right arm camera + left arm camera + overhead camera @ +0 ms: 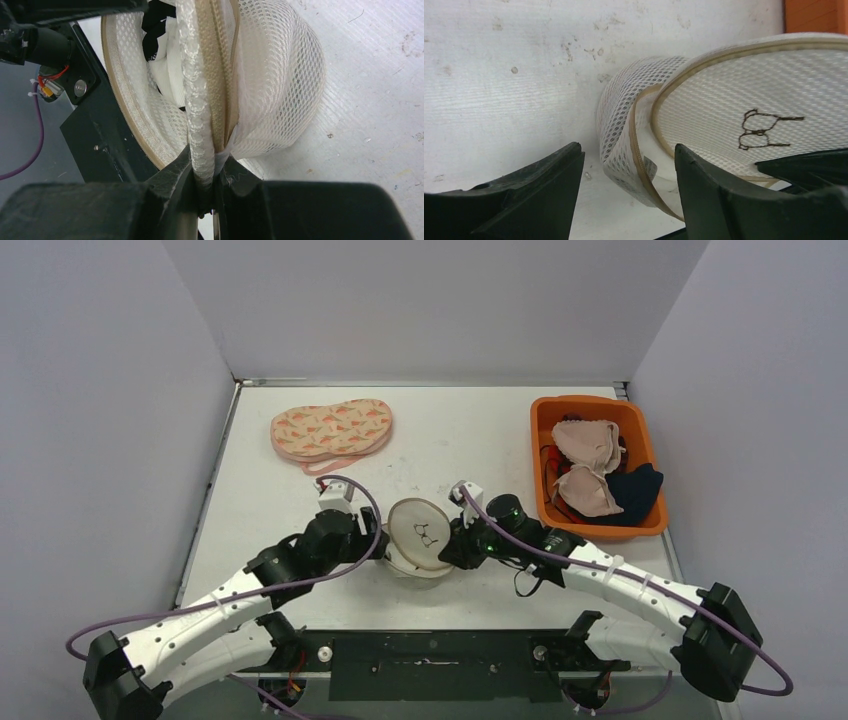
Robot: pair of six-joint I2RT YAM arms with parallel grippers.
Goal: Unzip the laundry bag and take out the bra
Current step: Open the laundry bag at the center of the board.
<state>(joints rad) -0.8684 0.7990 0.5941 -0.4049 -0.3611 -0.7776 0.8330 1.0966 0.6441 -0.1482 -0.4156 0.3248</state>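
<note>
At the near edge of the counter [450, 440], a black mounting plate [430, 655] carries both arm bases, and the two arms reach inward to meet over a round white mesh laundry bag [420, 535] that lies just beyond them, near the middle of the counter. The right end effector [205, 175] is clenched on the bag's thick corded rim beside the tan zipper tape [216, 75], pinching it between its black fingers on the bag's right side. The left end effector [629, 195] sits at the bag's left side with its fingers spread apart and nothing pinched. The bag's mesh wall and tan edge show in the gap just ahead of them. The bag is unzipped, and its round lid [744, 100] is tilted up, showing a small stitched bra outline [764, 131]. Through the opening, the right wrist view shows white padded cloth with a black strap. This appears to be the bra [167, 75], still inside the bag. Purple cables [350, 560] loop along both arms. Farther back on the right, an orange bin [540, 440] stands apart from the bag, holding two beige garments [588, 445] and a dark one [635, 490]. At the far left, a flat pink patterned pouch [332, 430] lies alone near the back wall.
</note>
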